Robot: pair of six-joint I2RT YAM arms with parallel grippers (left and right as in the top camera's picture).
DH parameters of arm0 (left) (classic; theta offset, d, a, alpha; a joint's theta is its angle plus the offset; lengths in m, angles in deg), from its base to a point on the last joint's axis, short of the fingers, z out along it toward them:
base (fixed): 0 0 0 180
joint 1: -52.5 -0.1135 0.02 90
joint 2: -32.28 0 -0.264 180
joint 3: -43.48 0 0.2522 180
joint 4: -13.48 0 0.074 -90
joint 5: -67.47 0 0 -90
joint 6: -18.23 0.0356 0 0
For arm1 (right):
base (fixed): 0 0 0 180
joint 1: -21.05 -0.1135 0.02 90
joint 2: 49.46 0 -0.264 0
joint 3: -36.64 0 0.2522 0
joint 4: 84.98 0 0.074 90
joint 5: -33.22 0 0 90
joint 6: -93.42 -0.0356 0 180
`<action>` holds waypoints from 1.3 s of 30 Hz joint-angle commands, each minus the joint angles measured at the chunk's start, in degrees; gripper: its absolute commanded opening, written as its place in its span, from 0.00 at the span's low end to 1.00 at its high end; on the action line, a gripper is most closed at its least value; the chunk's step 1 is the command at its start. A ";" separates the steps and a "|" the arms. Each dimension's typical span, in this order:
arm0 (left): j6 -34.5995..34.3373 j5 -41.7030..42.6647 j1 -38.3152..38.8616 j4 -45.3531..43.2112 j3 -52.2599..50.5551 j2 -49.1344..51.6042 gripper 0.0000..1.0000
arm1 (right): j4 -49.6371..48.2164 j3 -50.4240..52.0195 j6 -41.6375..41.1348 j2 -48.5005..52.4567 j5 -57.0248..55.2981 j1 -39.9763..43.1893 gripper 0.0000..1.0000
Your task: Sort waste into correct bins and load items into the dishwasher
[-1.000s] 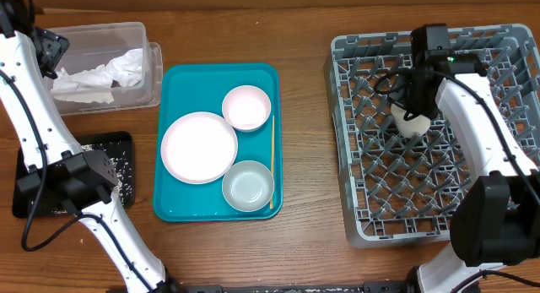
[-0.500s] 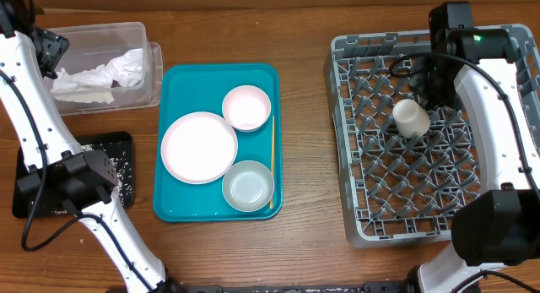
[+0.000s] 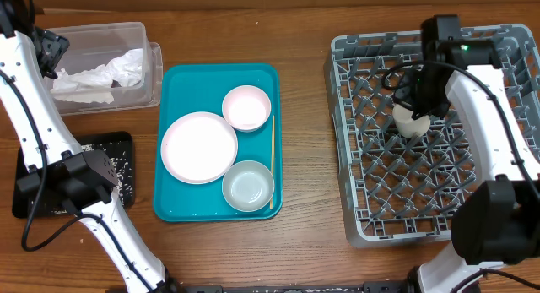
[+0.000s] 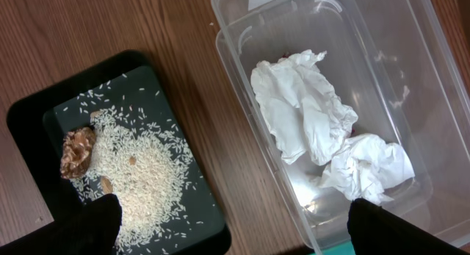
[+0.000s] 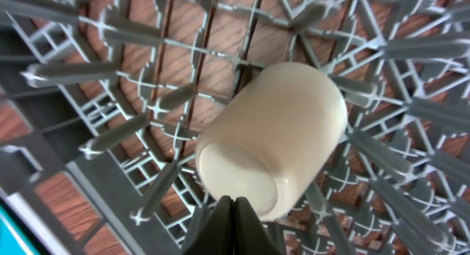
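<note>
Right fingers (image 5: 222, 229) are pressed together, gripping nothing, tips beside the smooth cream cylindrical cup (image 5: 275, 137), which lies sideways among the pegs of the grey lattice rack (image 3: 336, 141). Left fingers (image 4: 88, 225), well apart from the rack, are spread wide and empty.

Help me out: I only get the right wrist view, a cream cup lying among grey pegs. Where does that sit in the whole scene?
Observer: The cup lies near the middle of a big grey rack on the robot's right.
Operator: Is anything else waiting to go in?
Observer: Yes. A plate, a white bowl, a steel-sided bowl and a chopstick sit on a teal tray left of the rack.
</note>
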 commanded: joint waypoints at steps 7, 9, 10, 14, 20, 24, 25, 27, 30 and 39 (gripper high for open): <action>-0.96 -0.98 0.11 0.13 1.05 -1.36 1.00 | -1.42 0.52 -1.05 1.05 1.57 2.47 0.04; -0.96 -0.98 0.11 0.13 1.05 -1.36 1.00 | -1.18 0.52 -0.44 1.05 3.02 2.56 0.04; -0.96 -0.98 0.11 0.13 1.05 -1.36 1.00 | -1.16 0.52 -0.44 1.05 2.93 2.56 0.04; -0.96 -0.98 0.11 0.13 1.05 -1.36 1.00 | -1.11 0.52 -0.44 1.05 3.10 2.56 0.04; -0.96 -0.98 0.11 0.13 1.05 -1.36 1.00 | -1.09 1.25 -0.44 1.05 3.08 2.64 0.04; -0.96 -1.01 0.11 0.13 1.05 -1.36 1.00 | -1.79 2.47 -3.37 1.05 -2.23 2.78 0.04; -0.96 -0.98 0.11 0.13 1.05 -1.36 1.00 | -2.05 2.51 -4.48 1.05 -4.11 2.78 0.04; -0.98 -0.98 0.11 0.13 1.05 -1.36 1.00 | -2.38 2.27 -5.44 1.01 -7.69 2.78 0.04; -0.96 -0.98 0.11 0.13 1.05 -1.36 1.00 | -0.96 0.26 -7.32 0.81 -12.39 2.78 0.04; -0.96 -0.98 0.11 0.13 1.05 -1.36 1.00 | 5.18 -8.90 -8.28 0.74 -14.86 2.78 0.04</action>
